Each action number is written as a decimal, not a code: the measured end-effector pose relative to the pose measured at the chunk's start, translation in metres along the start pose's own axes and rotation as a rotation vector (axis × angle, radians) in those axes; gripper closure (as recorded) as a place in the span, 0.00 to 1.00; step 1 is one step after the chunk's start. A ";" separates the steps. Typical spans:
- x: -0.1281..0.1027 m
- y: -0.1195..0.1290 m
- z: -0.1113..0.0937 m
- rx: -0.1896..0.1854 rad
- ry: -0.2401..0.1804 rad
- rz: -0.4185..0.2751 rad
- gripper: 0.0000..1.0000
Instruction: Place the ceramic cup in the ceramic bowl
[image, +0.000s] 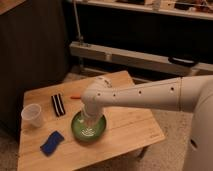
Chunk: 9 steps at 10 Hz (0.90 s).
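Observation:
The ceramic cup (31, 114) is small, whitish and tapered, and stands upright near the left edge of the wooden table (127, 125). The ceramic bowl (78, 131) is green with pale markings inside and sits near the middle front of the table. My white arm reaches in from the right and bends down over the bowl. My gripper (90, 121) points down into the bowl, largely hidden by the wrist. It is well to the right of the cup and apart from it.
A black object with white stripes (58, 104) lies between cup and bowl. A blue object (51, 142) lies at the front left. A thin orange-red item (75, 97) lies behind the arm. A dark cabinet stands at the left and a low shelf behind.

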 end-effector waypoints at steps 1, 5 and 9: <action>-0.001 -0.001 -0.001 0.011 0.004 0.000 0.94; -0.061 0.001 -0.021 0.053 -0.014 -0.023 0.94; -0.125 0.038 -0.049 -0.156 -0.052 -0.109 0.94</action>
